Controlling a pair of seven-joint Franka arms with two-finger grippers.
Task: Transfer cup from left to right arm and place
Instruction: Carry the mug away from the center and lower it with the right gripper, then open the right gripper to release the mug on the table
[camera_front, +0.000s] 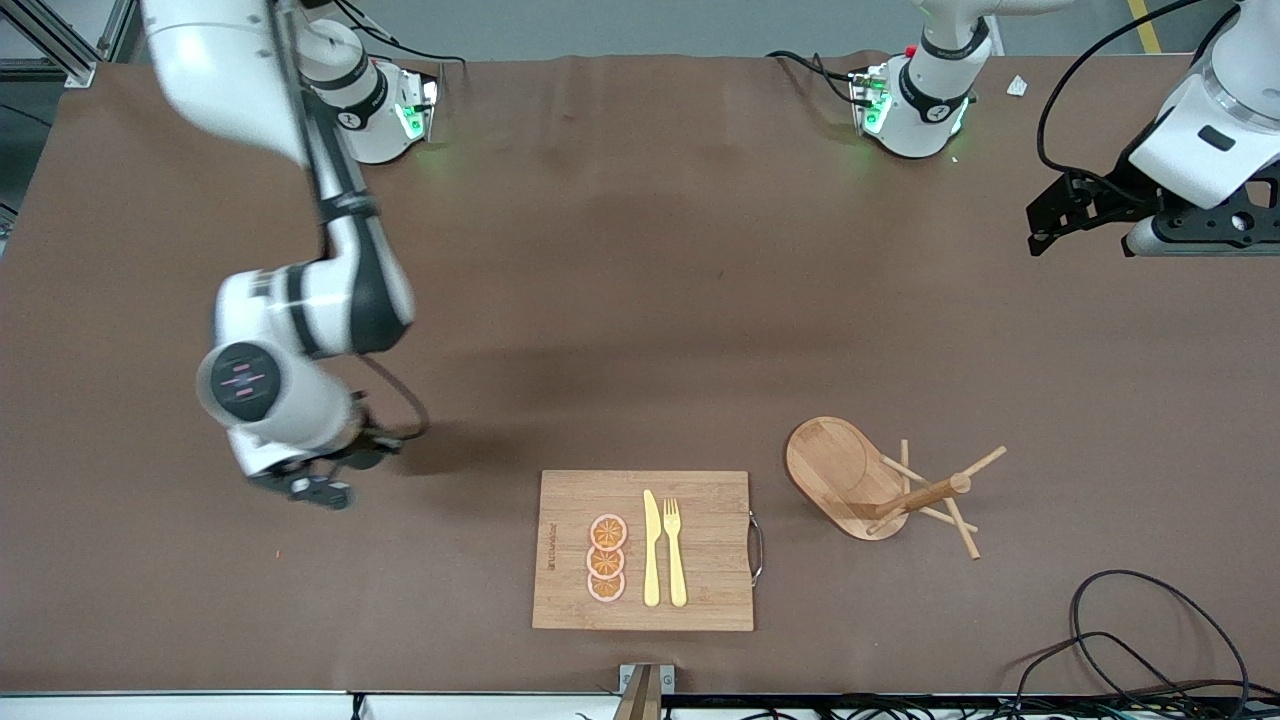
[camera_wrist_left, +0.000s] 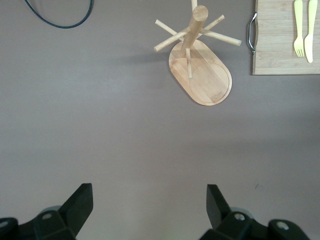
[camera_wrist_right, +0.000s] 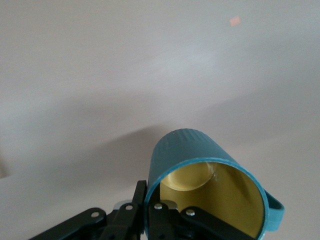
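The teal cup (camera_wrist_right: 200, 150) with a yellow-tan inside shows in the right wrist view, tilted on its side above the brown table, its small handle (camera_wrist_right: 275, 207) to one side. My right gripper (camera_wrist_right: 150, 192) is shut on the cup's rim, one finger inside and one outside. In the front view my right gripper (camera_front: 318, 487) hangs low over the table toward the right arm's end, and the arm hides the cup. My left gripper (camera_front: 1042, 222) is open and empty, held up over the left arm's end of the table; its fingers (camera_wrist_left: 80, 200) stand wide apart.
A wooden mug tree (camera_front: 880, 490) on an oval base stands beside a wooden cutting board (camera_front: 715, 500) that carries a yellow knife, a yellow fork and three orange slices. Black cables (camera_front: 1130, 640) lie at the near corner by the left arm's end.
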